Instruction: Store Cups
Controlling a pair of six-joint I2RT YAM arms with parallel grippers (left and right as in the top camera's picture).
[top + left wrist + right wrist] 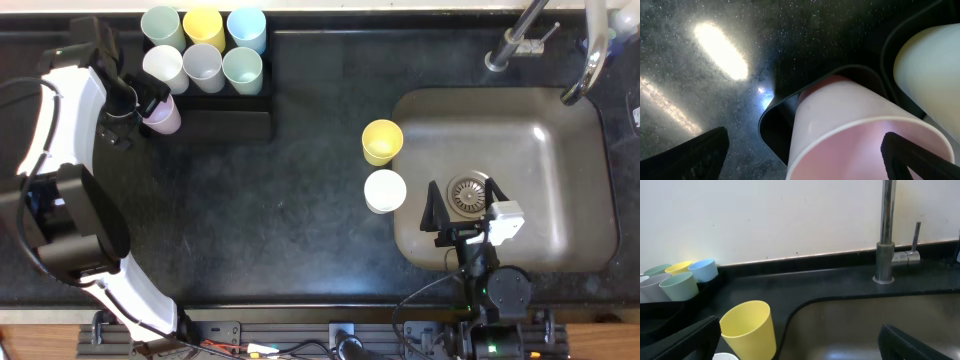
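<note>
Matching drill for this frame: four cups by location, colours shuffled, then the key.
Cups
1. tipped plastic cup between the left pincer's fingers
2. corner cup of the black rack, nearest the steel tap
3. far counter cup beside the steel sink, farther from the arm bases
4. near counter cup beside the sink, nearer the arm bases

Colours
A. white
B. pale pink
C. yellow
D. light blue

Pairs: 1-B, 2-D, 3-C, 4-A.
</note>
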